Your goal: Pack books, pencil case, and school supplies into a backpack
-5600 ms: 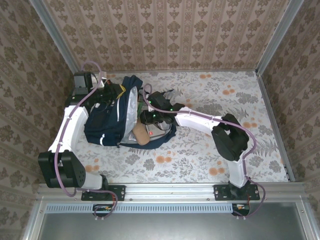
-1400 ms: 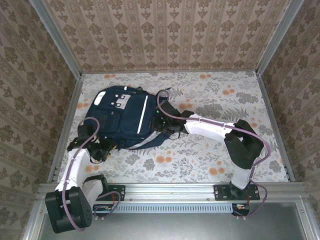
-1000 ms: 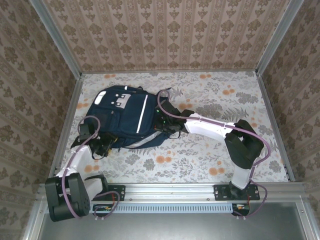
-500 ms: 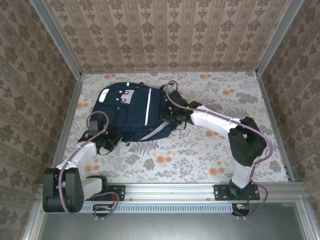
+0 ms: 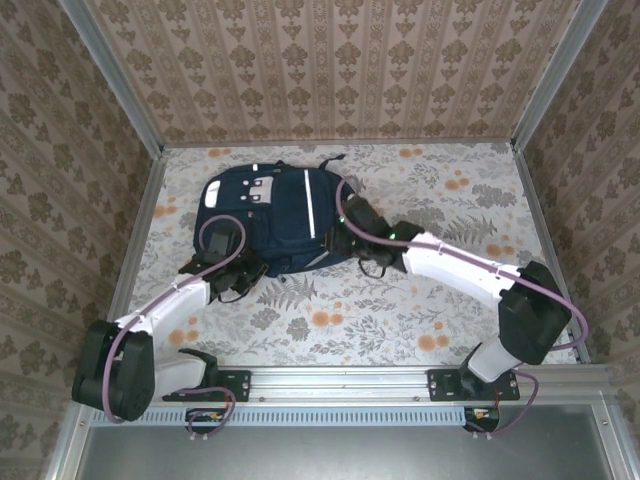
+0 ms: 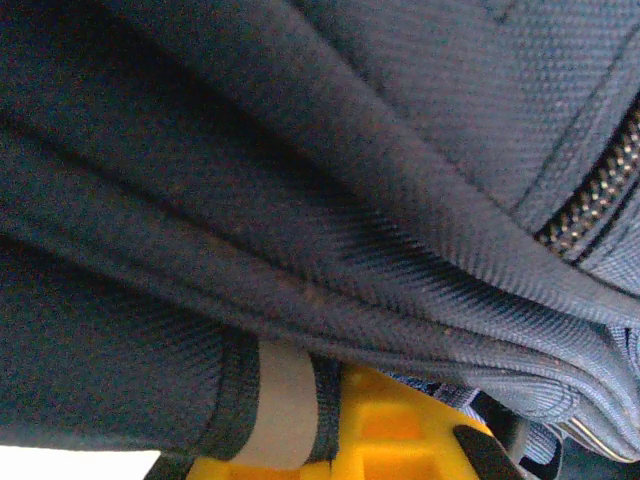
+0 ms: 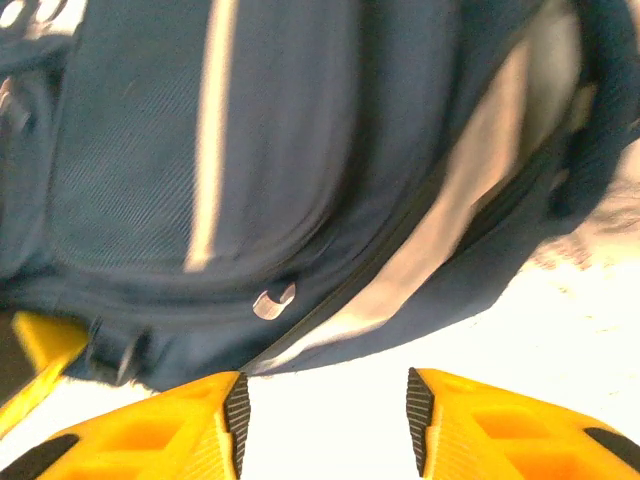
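From above, the backpack point(image 5: 268, 212) lies flat on the flowered surface point(image 5: 430, 300), left of centre and toward the far side. Its white top patch point(image 5: 256, 193) faces up and a white stripe point(image 5: 310, 212) runs along its right half. The left arm comes in from the near left corner, and the left claw point(image 5: 248, 274) sits at the bag's near left corner, touching the fabric. The right arm stretches in from the near right, and the right claw point(image 5: 338, 240) is just beside the bag's near right edge.

At the left wrist, folds of navy cloth press right up against the lens. A zip point(image 6: 590, 200) runs along the right, and a pale band point(image 6: 285, 400) crosses the hem low down. Both yellow fingers peek from under the folds. This claw is closed together, but whether any cloth is pinched in it cannot be told.

At the right wrist, the picture is blurred. The two yellow fingers point(image 7: 150, 430) stand apart with only the bright surface between them and grip nothing. Just beyond them lies the bag's side, with a small metal zip pull point(image 7: 272, 300) and a strip of pale lining point(image 7: 480, 210) showing along a gaping seam.
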Controlling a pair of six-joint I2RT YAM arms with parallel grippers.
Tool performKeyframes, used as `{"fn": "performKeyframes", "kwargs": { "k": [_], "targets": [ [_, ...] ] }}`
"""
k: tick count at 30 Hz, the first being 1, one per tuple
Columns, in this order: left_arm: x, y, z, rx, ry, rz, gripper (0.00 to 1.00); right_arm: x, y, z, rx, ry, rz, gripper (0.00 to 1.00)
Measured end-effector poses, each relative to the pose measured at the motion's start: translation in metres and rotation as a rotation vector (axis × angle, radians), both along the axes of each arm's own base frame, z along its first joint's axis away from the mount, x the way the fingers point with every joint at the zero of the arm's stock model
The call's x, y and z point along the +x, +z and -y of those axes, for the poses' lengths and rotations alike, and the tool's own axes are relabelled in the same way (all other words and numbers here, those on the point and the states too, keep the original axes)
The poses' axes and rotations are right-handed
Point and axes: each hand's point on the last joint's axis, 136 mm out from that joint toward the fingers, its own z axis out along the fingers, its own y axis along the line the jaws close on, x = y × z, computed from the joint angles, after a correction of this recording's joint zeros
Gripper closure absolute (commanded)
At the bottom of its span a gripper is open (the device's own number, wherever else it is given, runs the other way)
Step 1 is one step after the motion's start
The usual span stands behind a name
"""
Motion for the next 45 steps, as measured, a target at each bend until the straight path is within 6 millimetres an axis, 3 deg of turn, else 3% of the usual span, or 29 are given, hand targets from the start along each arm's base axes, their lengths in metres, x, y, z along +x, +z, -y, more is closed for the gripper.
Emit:
{"fn": "performKeyframes", "kwargs": {
  "k": [5,9,11,17,20,23,30,33,36,38,45],
  "targets": [
    [0.004,-0.003,0.01,0.003,-0.022,-0.012,1.0,-0.048,-0.032,-0.043,-0.049,0.143,0.047,0.6],
    [0.008,0.004,0.014,-0.001,-0.031,-0.005,1.0,-0.064,-0.052,-0.074,-0.091,0.219,0.098,0.72],
    [0.011,0.011,0.016,-0.004,-0.035,0.003,1.0,-0.068,-0.064,-0.084,-0.137,0.235,0.113,0.71],
    [0.017,0.022,0.02,-0.008,-0.039,0.018,1.0,-0.06,-0.088,-0.113,-0.217,0.231,0.19,0.61],
    [0.016,0.022,0.019,-0.006,-0.04,0.012,1.0,-0.053,-0.098,-0.116,-0.24,0.214,0.211,0.61],
    [0.015,0.022,0.019,-0.005,-0.04,0.01,1.0,-0.046,-0.105,-0.122,-0.256,0.2,0.231,0.55],
    [0.015,0.022,0.019,-0.006,-0.039,0.01,1.0,-0.03,-0.109,-0.13,-0.283,0.155,0.275,0.54],
    [0.015,0.022,0.019,-0.007,-0.037,0.008,1.0,-0.02,-0.107,-0.137,-0.279,0.13,0.292,0.62],
    [0.015,0.023,0.018,-0.008,-0.029,0.008,1.0,-0.013,-0.107,-0.134,-0.284,0.109,0.302,0.8],
    [0.015,0.024,0.018,-0.01,-0.025,0.009,1.0,-0.01,-0.107,-0.132,-0.287,0.1,0.306,0.98],
    [0.014,0.024,0.017,-0.01,-0.024,0.009,1.0,-0.009,-0.108,-0.127,-0.292,0.09,0.307,1.0]
  ]
}}
